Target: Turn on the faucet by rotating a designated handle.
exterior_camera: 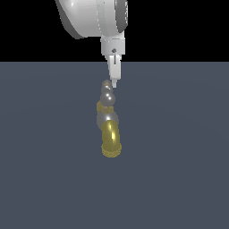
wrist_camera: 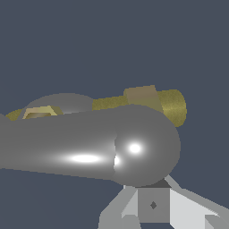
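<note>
The faucet [exterior_camera: 110, 136] stands on the grey floor, seen end-on, with its gold curved spout and ribbed rim toward the camera and a silver collar above. The handle [exterior_camera: 107, 96] is a silver crossbar with bulbous ends, running away from the camera on top. My gripper [exterior_camera: 114, 83] hangs from above, its tip right against the handle's far end on the exterior view's right. In the wrist view the handle [wrist_camera: 89, 150] fills the middle, and its rounded end sits just in front of my gripper [wrist_camera: 153, 202]. The fingers stand together with nothing between them. The gold spout [wrist_camera: 173, 107] shows behind.
The grey floor [exterior_camera: 179, 156] spreads flat all around the faucet. My arm's white wrist [exterior_camera: 94, 18] hangs above and behind the handle.
</note>
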Controlling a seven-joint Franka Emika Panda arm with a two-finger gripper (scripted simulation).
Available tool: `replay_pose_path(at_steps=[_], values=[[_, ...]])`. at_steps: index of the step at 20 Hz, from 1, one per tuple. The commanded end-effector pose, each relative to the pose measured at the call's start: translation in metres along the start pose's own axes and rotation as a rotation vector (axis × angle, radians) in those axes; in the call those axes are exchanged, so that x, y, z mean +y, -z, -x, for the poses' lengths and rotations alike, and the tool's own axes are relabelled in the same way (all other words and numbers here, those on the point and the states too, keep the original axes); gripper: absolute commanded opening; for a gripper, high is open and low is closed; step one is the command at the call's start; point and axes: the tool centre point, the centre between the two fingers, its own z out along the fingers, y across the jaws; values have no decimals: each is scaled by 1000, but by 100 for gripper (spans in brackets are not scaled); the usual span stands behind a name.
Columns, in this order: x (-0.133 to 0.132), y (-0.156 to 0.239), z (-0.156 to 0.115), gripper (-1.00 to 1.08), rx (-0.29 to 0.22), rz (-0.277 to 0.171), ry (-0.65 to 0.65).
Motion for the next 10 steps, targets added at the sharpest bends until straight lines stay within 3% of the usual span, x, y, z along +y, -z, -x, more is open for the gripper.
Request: replay_pose_path(at_steps=[1,10], values=[[-4,0,-10,-100,4,-2,7],[-22,2,-54,-100,14,-1,35]])
